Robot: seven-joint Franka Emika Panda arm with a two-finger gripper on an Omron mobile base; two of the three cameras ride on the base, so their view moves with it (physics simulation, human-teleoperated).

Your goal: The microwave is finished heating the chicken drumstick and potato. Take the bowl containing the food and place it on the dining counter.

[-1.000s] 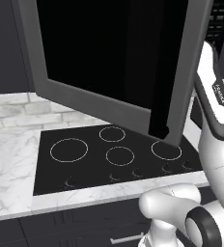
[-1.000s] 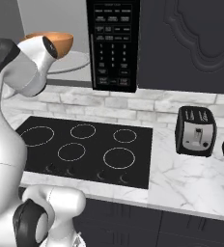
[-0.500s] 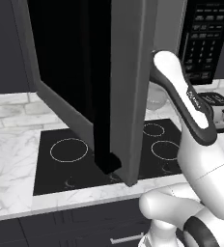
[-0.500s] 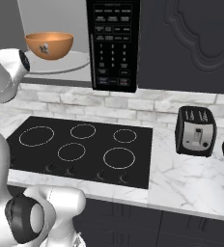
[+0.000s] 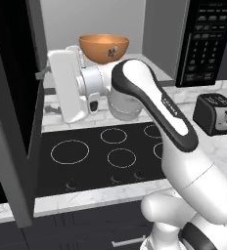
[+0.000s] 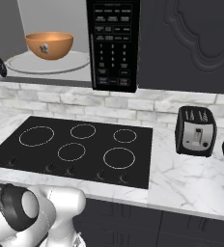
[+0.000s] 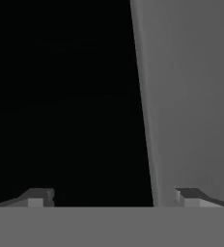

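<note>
Left base view: arm (image 5: 171, 112) lettering illegible.

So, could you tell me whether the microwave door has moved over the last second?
Yes. The microwave door has swung leftward, further open: it stood across the cooktop and now stands at its left end.

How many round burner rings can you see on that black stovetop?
5, in the right base view: back left, back middle, back right, front left and front right. In the left base view the robot's arm hides part of the cooktop.
</note>
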